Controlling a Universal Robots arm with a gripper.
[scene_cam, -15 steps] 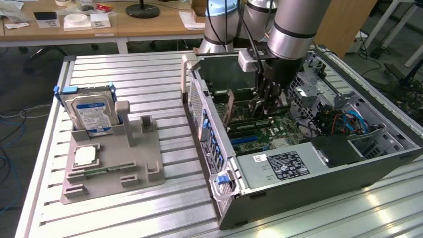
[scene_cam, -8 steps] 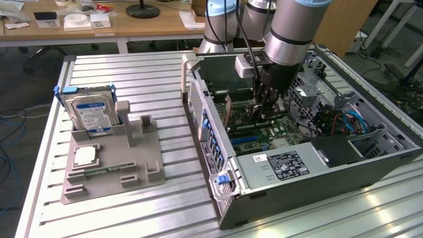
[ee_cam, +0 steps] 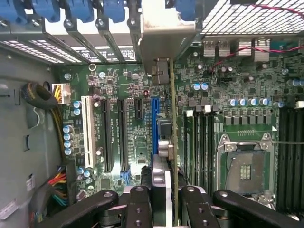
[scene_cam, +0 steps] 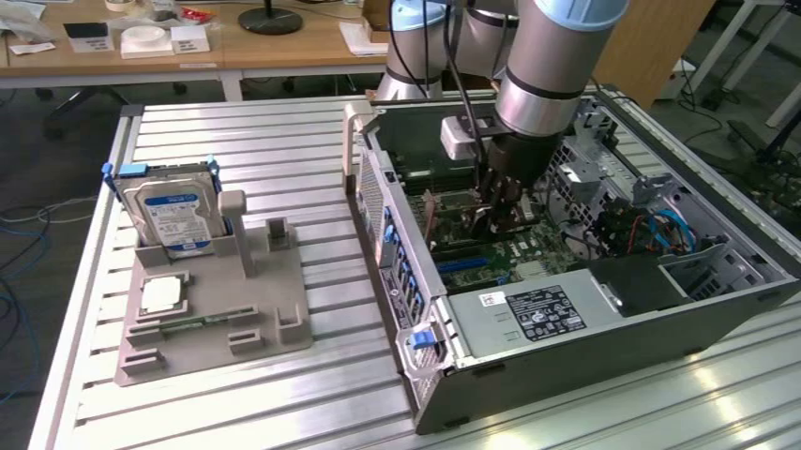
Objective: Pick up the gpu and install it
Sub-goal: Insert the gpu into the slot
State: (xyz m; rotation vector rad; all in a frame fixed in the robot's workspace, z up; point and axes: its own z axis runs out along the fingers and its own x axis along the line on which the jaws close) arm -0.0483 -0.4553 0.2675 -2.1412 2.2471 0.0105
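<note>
The gpu [ee_cam: 174, 142] shows edge-on in the wrist view as a thin green card with a silvery metal bracket [ee_cam: 166, 33] at its far end. My gripper [ee_cam: 166, 209] is opening around it, with black fingers [ee_cam: 137, 204] on either side of the card. The card stands upright over the motherboard, lined up beside the long blue slot [ee_cam: 155, 123]. I cannot tell whether its edge is seated in the slot. In the exterior view my gripper [scene_cam: 498, 214] reaches down inside the open computer case [scene_cam: 375, 187], with the gpu [scene_cam: 434, 217] near the case's rear wall.
On the exterior view's left, a grey fixture [scene_cam: 213, 319] holds a silver hard drive [scene_cam: 175, 211] and a small square CPU chip [scene_cam: 163, 295]. Inside the case are a power supply [scene_cam: 532, 314], an open CPU socket [ee_cam: 244, 166], black and white slots [ee_cam: 87, 130] and cable bundles [ee_cam: 42, 95].
</note>
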